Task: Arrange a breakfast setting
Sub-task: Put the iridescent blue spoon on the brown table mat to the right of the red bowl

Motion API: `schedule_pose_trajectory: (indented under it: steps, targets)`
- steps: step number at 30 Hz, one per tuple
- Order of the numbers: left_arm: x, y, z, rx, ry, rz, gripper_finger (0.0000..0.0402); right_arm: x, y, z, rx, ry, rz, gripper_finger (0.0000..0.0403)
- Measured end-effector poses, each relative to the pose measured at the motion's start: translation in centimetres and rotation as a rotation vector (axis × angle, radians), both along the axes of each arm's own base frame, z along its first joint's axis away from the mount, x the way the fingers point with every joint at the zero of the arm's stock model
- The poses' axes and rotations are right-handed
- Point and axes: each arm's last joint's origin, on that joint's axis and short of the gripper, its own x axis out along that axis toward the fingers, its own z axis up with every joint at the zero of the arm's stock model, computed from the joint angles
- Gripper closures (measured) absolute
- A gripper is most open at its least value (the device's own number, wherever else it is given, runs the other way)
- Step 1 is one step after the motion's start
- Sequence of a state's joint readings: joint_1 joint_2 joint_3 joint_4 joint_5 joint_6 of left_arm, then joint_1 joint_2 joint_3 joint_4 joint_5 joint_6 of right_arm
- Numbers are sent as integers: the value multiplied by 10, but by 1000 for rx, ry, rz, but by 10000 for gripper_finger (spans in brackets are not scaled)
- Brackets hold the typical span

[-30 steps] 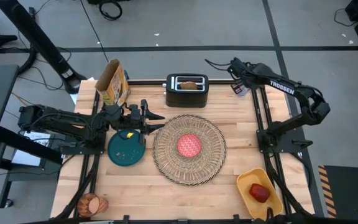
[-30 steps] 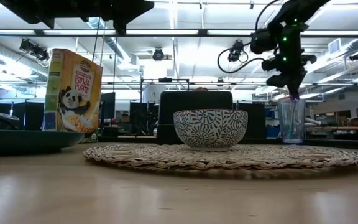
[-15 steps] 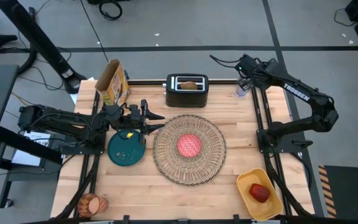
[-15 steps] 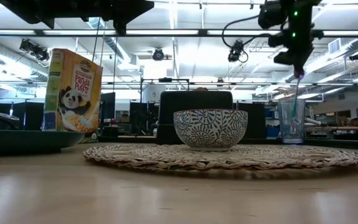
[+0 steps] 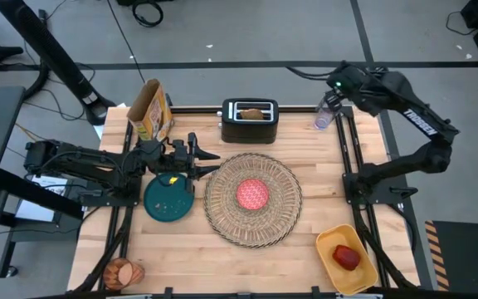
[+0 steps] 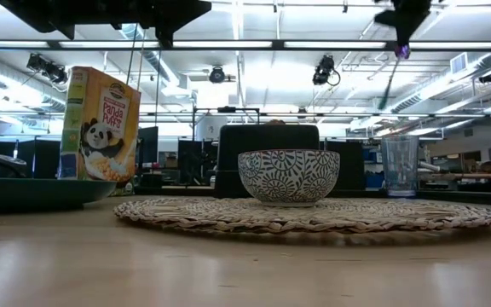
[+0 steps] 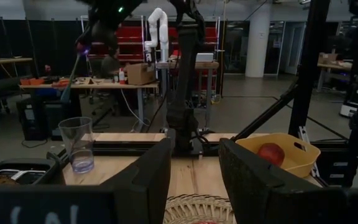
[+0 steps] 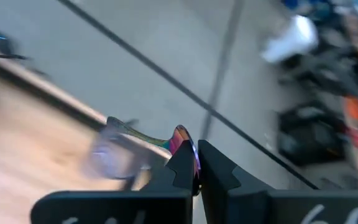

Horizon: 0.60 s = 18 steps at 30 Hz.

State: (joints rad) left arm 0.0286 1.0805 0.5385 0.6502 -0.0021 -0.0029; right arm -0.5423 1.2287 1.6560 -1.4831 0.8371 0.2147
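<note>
A woven placemat (image 5: 253, 199) lies mid-table with a small bowl (image 5: 252, 193), red inside, standing on it. The teal plate (image 5: 168, 202) rests on the table to its left. My left gripper (image 5: 207, 162) hovers open over the plate's far edge, nothing between its fingers. A toast slice (image 5: 254, 114) sticks out of the black toaster (image 5: 250, 121). A red apple (image 5: 347, 257) sits in a yellow bowl (image 5: 358, 276). My right gripper (image 5: 332, 96) is high above the clear cup (image 5: 324, 119), shut on a shiny spoon (image 8: 143, 135). My right gripper pinches the spoon's handle close to its purple upper end (image 8: 180, 142) between its two fingertips. The fingers slant downward from above. The spoon (image 7: 73, 65) hangs tilted below them, lifted clear of the cup.
A cereal box (image 5: 150, 110) stands at the far left by the toaster. A round wooden thing (image 5: 124, 272) lies at the near left corner. Bare wood shows along the near edge between it and the yellow bowl.
My right gripper has risen steeply, staying shut, and has drawn the spoon up out of the clear cup. The spoon stood in the cup a second ago and now hangs free well above it. The cup has stayed where it was.
</note>
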Motion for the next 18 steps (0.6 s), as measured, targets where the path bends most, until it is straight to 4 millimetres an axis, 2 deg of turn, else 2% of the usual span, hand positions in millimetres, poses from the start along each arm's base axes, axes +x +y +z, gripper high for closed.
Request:
schedule_pose_trajectory:
  steps: [2, 7, 12, 18]
  targets:
    - [0, 0, 0, -1, 0, -1, 257, 3, 11, 7, 51, -60, 95, 389]
    - [-1, -9, 2, 18, -18, -67, 257, 15, 41, 6, 260, -166, 380, 389]
    - [-12, -20, 23, 233, -192, -120, 257, 23, 70, 3, 467, -232, 582, 389]
    - [-14, -23, 28, 464, -271, -69, 257, 31, 97, -1, 689, -280, 750, 389]
